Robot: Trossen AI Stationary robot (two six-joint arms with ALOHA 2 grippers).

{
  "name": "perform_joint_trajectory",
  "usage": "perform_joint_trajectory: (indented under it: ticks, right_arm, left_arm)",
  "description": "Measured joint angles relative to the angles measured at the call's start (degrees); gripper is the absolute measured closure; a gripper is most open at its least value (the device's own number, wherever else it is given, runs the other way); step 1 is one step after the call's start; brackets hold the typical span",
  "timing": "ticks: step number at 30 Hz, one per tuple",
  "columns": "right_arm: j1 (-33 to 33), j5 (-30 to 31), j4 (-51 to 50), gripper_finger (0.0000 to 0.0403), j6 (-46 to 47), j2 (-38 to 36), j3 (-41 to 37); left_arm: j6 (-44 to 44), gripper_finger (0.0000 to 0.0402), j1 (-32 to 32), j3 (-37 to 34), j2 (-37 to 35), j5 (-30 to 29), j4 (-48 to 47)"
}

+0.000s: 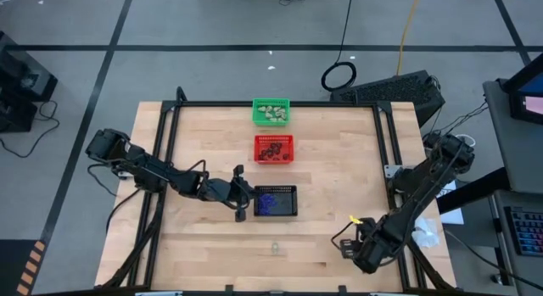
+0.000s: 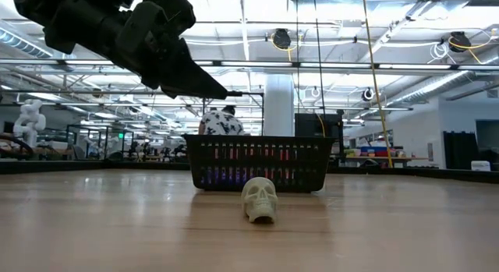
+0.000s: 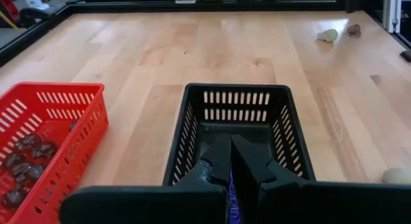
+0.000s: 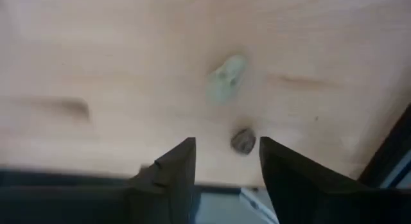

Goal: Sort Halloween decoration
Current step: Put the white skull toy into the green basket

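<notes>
The black basket (image 1: pixel 288 203) holds purple trinkets (image 1: pixel 269 201). My left gripper (image 1: pixel 240 197) is shut at the basket's left end, its fingers (image 3: pixel 218 161) over the near wall (image 3: pixel 186 156). A purple sliver (image 3: pixel 232 197) shows in the slit between them. My right gripper (image 4: pixel 226 161) stands open above the table near the front right, pointing steeply down. A dark brown trinket (image 4: pixel 243 141) lies on the wood just past its fingertips, and a pale cream one (image 4: pixel 226 78) lies beyond that. A cream skull (image 2: pixel 259 198) rests on the table before the basket. My left gripper has its fingers shut with a purple sliver (image 3: pixel 232 197) in the slit between them. I cannot tell whether that is a trinket pinched there or the purple heap in the basket below. My right gripper touches nothing.
A red basket (image 1: pixel 274 148) with dark brown trinkets and a green basket (image 1: pixel 271 112) with cream ones stand in a row toward the far edge. A black frame (image 1: pixel 170 160) rims the table. Bare wood lies left and right of the baskets.
</notes>
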Motion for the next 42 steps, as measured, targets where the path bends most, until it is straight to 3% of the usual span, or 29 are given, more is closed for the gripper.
perform_joint_trajectory:
  ticks: [23, 42]
  right_arm:
    - [-1.81, 1.79, 3.83, 0.0258, -2.44, 11.42, -0.04]
    - [-4.01, 1.82, 1.24, 0.0342, -23.79, 11.31, 0.0]
  left_arm:
    - [-0.08, 0.0394, 0.01, 0.0, 0.0, 0.01, 0.44]
    - [-0.45, 0.0394, 0.01, 0.02, 0.0, 2.24, 0.68]
